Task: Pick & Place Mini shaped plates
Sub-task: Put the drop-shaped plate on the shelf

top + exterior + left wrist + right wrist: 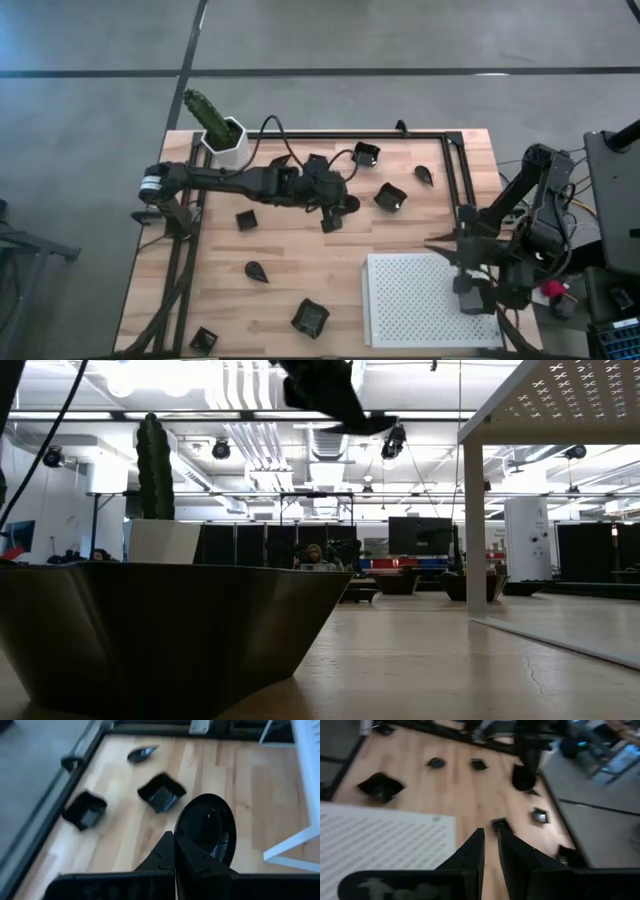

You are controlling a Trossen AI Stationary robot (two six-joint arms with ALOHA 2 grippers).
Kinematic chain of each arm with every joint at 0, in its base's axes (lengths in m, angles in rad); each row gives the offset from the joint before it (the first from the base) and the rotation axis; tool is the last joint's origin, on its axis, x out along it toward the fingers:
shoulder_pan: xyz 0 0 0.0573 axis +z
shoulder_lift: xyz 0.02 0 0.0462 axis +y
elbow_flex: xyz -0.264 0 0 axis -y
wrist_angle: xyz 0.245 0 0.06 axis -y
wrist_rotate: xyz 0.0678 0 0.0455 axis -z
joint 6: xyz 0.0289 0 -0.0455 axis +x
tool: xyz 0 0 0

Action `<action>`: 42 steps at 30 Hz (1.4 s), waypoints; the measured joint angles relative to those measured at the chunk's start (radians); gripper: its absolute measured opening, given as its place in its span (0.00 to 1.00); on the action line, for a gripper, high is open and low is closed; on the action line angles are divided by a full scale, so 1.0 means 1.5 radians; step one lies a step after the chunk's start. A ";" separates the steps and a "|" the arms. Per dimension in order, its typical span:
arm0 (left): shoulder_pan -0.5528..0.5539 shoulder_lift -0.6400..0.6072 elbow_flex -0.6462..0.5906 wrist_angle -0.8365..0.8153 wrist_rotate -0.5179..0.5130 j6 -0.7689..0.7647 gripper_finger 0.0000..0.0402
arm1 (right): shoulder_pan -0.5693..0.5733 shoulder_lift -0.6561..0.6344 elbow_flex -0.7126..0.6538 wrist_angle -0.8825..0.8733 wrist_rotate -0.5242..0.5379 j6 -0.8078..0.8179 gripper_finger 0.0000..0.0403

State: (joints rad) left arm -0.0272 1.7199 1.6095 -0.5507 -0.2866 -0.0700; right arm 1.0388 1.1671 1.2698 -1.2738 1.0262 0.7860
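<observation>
Several small dark plates lie scattered on the wooden table: square ones (367, 153) (390, 197) (246, 220) (311, 318) and teardrop ones (424, 174) (257, 271). My left gripper (340, 205) reaches over the table's middle, shut on a rounded teardrop plate (206, 827). The low view shows that gripper high above the table (330, 395). Below it in the left wrist view lie two square plates (162, 792) (84, 810) and a teardrop plate (142, 753). My right gripper (470, 292) is slightly open over the white tray's right edge. My left gripper pinches the teardrop plate by its rim at the end nearest the fingers (190, 847). The plate sticks out beyond the fingertips (169, 845), its hollow face (202, 822) turned toward the wrist camera. It is lifted clear of the table.
A white perforated tray on legs (400, 320) fills the near right part of the table; its leg (473, 530) shows in the low view. A white pot with a green cactus (222, 130) stands at the far left. A square plate (160, 630) sits close to the low camera.
</observation>
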 joint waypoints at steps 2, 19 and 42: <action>-0.008 0.000 0.000 0.020 -0.002 0.026 0.00 | -0.026 0.000 -0.003 0.000 0.016 -0.001 0.13; -0.039 0.000 -0.007 0.135 -0.119 0.188 0.00 | -0.169 0.008 -0.025 0.108 0.034 -0.125 0.30; -0.082 0.066 -0.008 0.304 -0.217 0.355 0.00 | -0.285 0.009 -0.106 0.325 0.025 -0.371 0.31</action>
State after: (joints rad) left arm -0.1507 1.8185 1.5982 -0.0954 -0.6121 0.4633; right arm 0.6106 1.1801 1.1109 -0.7864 1.0633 0.2303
